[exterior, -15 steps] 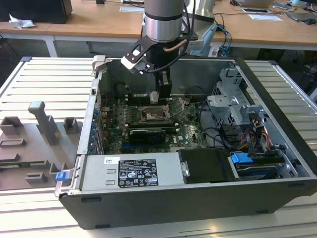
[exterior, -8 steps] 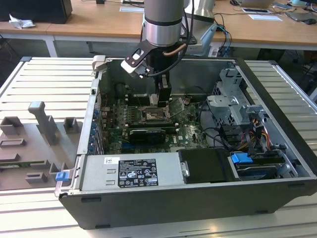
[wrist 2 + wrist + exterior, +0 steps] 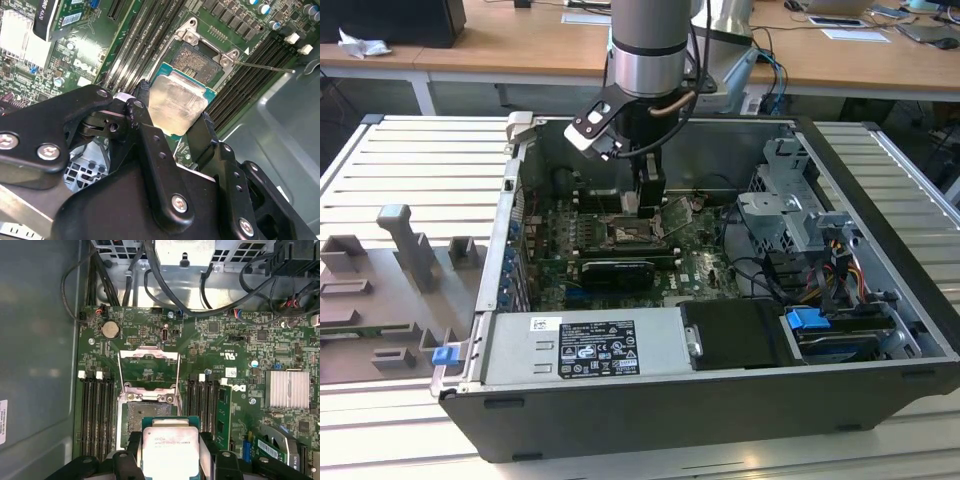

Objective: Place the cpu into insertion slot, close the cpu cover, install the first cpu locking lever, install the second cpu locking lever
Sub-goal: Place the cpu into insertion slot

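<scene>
My gripper (image 3: 174,105) is shut on the cpu (image 3: 180,97), a pale silver square chip pinched by its edges between two black fingers (image 3: 145,107). In the first wrist view the cpu (image 3: 170,455) hangs in the gripper (image 3: 170,442), partly overlapping the near side of the insertion slot (image 3: 145,416) and apart from it. The slot's dark centre (image 3: 199,59) lies uncovered. The cpu cover (image 3: 148,355) stands swung back past the slot. A thin locking lever (image 3: 265,66) sticks out to one side. In the exterior view the gripper (image 3: 633,207) hovers just above the slot (image 3: 630,233) inside the computer case.
Long black memory slots (image 3: 97,415) flank the socket on both sides. A long black card (image 3: 617,272) lies in front of it, and a power supply (image 3: 585,348) beyond that. The drive cage (image 3: 790,205) and cables (image 3: 840,270) fill the exterior view's right. A finned heat sink (image 3: 287,389) sits nearby.
</scene>
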`<state>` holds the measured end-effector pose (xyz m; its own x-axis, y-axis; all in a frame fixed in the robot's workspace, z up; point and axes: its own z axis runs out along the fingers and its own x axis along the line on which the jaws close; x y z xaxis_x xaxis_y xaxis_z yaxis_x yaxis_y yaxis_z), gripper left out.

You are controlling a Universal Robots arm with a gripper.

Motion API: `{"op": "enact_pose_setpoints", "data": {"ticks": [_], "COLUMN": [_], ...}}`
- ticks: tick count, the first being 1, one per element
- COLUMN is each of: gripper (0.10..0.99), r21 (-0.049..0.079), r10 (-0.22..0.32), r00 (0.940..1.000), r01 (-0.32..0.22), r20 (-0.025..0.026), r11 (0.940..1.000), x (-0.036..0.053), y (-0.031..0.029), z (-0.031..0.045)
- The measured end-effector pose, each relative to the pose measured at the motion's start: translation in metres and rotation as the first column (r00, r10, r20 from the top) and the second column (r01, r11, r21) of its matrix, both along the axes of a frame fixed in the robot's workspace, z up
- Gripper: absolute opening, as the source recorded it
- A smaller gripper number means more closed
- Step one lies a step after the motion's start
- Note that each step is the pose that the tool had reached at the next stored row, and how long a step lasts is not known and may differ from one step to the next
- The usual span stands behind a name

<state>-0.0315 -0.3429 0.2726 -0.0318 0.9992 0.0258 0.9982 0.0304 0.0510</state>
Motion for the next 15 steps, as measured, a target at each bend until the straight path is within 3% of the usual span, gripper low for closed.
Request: {"op": "enact_pose_setpoints", "data": {"ticks": [15], "gripper": [0.541], "r21": [-0.002], "r10": [0.000], "r00": [1.0000], "r01": [0.000], "r20": [-0.0078], "r11": [1.0000], "x": [0.0001], "y": [0.0000], "z": [-0.0069]}}
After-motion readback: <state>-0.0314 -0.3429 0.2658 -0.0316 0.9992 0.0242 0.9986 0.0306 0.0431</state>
